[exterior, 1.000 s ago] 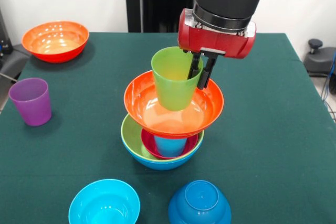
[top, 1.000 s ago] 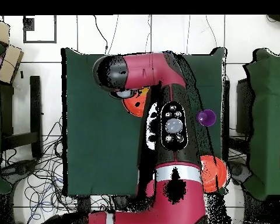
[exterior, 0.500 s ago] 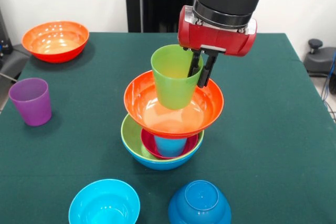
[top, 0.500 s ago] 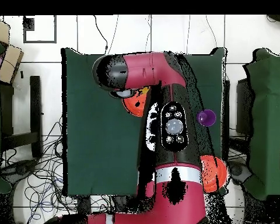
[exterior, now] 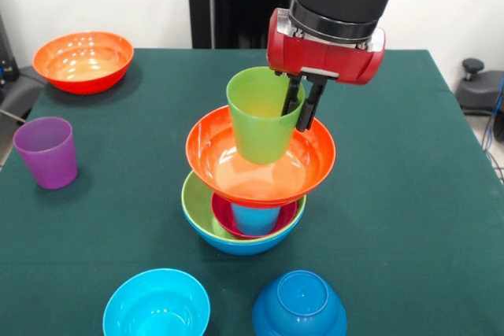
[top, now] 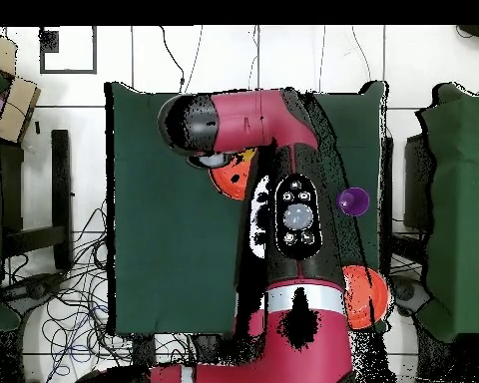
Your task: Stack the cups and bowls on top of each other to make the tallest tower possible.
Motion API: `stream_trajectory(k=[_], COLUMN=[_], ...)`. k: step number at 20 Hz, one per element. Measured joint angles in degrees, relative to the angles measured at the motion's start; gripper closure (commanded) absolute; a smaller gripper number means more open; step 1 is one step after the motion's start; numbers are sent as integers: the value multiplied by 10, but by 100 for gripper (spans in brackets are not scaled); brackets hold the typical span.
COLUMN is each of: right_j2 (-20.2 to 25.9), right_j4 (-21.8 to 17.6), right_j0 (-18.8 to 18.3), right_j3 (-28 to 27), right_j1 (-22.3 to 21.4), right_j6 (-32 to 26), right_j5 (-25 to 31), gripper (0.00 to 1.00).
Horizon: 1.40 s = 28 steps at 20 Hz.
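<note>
The tower stands mid-table in the front view. It has a large blue bowl [exterior: 240,245] at the base, then a lime green bowl [exterior: 191,206], a magenta small bowl [exterior: 223,218] and a light blue cup [exterior: 254,218]. A tilted orange bowl [exterior: 228,175] lies on top. My gripper [exterior: 303,105] is shut on the right rim of the lime green cup [exterior: 260,120], one finger inside and one outside. The cup hangs inside the orange bowl. In the overhead view the arm hides the gripper, and only a slice of the orange bowl [top: 229,180] shows.
A second orange bowl [exterior: 83,60] sits at the far left corner and also shows in the overhead view [top: 368,296]. The purple cup [exterior: 47,151] stands upright at the left and shows in the overhead view [top: 353,201]. A cyan small bowl [exterior: 156,304] and an upturned dark blue small bowl [exterior: 299,304] sit at the near edge.
My gripper has risen very slightly, and the lime green cup has come up a little with it. The tower and loose pieces have not moved.
</note>
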Motion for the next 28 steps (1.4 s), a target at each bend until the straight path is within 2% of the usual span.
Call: stream_trajectory(k=[19,28], right_j2=[-3,-3], right_j4=[0,0], right_j0=[0,0], right_j3=[27,27], right_j1=[0,3], right_j6=[0,0], right_j5=[-53,-55], gripper=[100,100])
